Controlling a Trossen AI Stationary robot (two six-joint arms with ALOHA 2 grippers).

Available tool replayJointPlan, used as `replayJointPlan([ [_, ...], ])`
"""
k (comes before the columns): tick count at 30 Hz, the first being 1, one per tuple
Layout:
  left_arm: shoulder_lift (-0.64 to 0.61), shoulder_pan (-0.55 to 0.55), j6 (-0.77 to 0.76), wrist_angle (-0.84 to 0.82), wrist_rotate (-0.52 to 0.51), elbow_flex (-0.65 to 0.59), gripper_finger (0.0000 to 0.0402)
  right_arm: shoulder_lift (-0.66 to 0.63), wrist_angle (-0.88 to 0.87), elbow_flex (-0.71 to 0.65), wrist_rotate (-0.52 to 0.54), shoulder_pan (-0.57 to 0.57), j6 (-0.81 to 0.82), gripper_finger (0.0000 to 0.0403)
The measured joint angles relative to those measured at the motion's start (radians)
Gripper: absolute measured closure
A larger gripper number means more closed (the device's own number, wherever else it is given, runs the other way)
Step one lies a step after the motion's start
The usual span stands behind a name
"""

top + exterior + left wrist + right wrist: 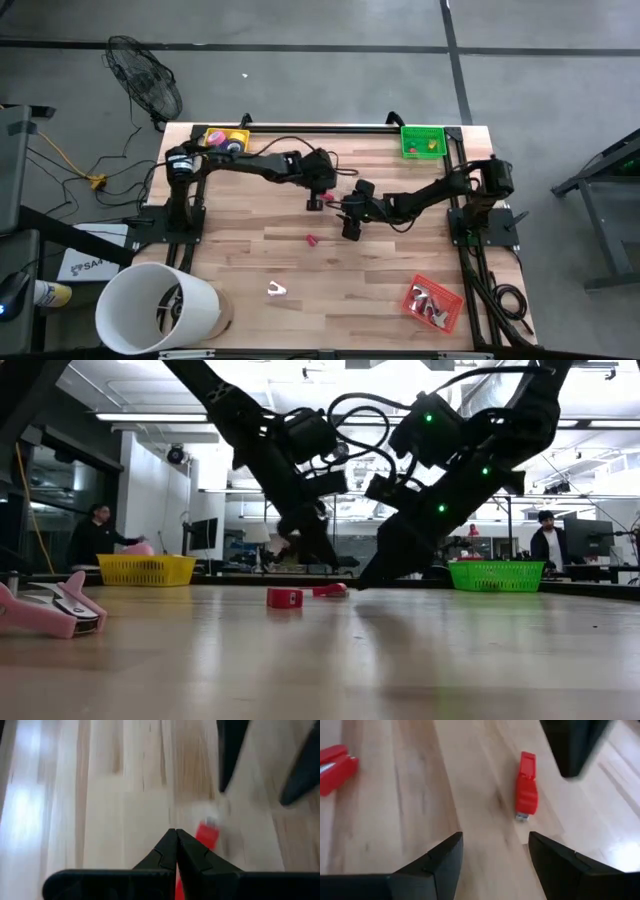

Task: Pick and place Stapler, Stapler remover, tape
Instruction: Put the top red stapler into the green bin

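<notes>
A pale wooden slatted table (250, 260) carries three small baskets. The yellow plastic basket (225, 138) at the far left corner holds pink and dark items too small to identify. The green plastic basket (422, 140) at the far right corner holds a few small bits, one yellowish. The orange-red mesh tray (434, 303) near the front right corner holds pale metallic pieces.

The left gripper (176, 845) hangs over mid-table, fingers pressed together and empty. Just beside it lies a small red plastic stapler (526, 785), flat on the wood. The right gripper (495, 852) hovers close by with fingers spread apart, holding nothing.

A second small red piece (311, 240) lies nearer the front, and a pale pink staple remover (278, 290) lies well apart, toward the front edge.
</notes>
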Motion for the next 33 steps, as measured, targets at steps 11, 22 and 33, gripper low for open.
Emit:
replayJointPlan([
  [11, -0.132, 0.000, 0.029, -0.277, -0.307, -0.001, 0.0401, 0.018, 0.062, 0.000, 0.082, -0.018, 0.037, 0.0185],
  [22, -0.142, 0.000, -0.002, -0.418, -0.441, -0.031, 0.0401, 0.078, 0.093, 0.000, 0.055, -0.026, 0.068, 0.0185],
  [33, -0.163, -0.011, -0.039, -0.422, -0.442, -0.077, 0.0401, 0.164, 0.245, 0.001, 0.069, -0.025, 0.089, 0.0185],
])
